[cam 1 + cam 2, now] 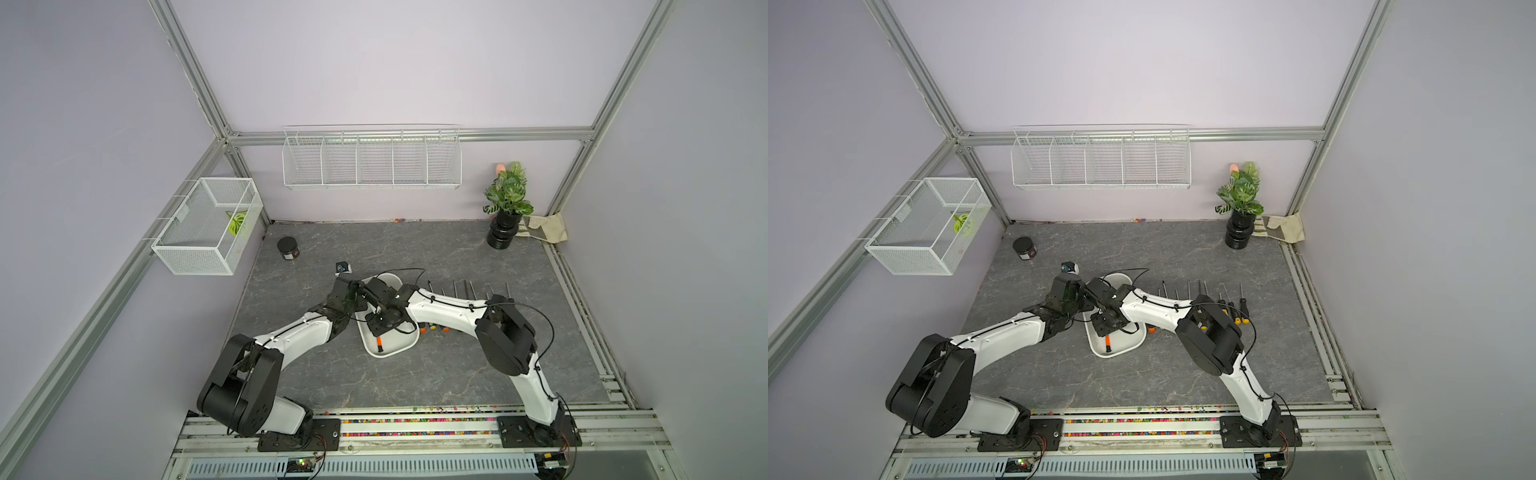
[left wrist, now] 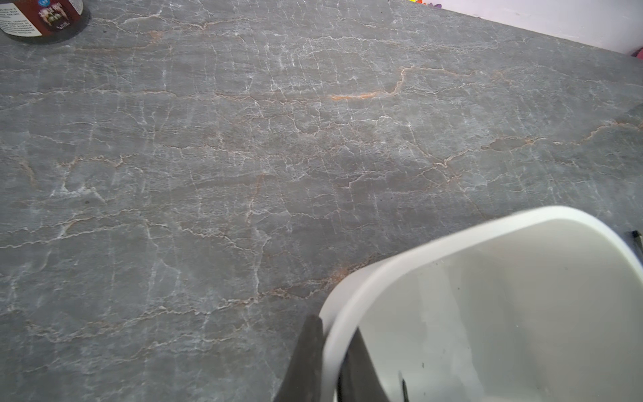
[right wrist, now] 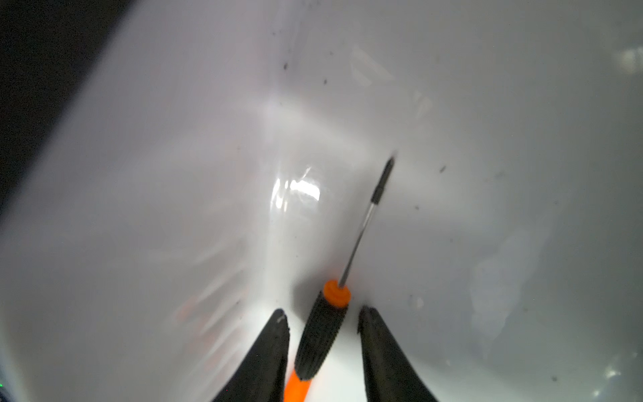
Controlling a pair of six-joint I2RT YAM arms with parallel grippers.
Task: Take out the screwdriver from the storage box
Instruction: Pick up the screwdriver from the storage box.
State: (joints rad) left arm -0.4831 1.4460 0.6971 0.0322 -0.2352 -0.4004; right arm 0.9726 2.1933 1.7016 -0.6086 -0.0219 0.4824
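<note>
Nothing is out yet: the screwdriver (image 3: 322, 343) lies in the box (image 2: 452, 240), the right hand (image 3: 323, 312) straddling its black grip with jaws apart and gaps either side, the left hand (image 2: 334, 325) pinched on the box's rim, so clamping and lifting out remain.

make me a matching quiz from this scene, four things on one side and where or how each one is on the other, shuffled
Things:
1. left gripper
2. right gripper
3. screwdriver
4. black jar

States:
A. lying inside the storage box
B. shut on the storage box rim
C. standing on the table, apart from the box
D. open, one finger either side of the screwdriver handle

Pairs: 1-B, 2-D, 3-A, 4-C
</note>
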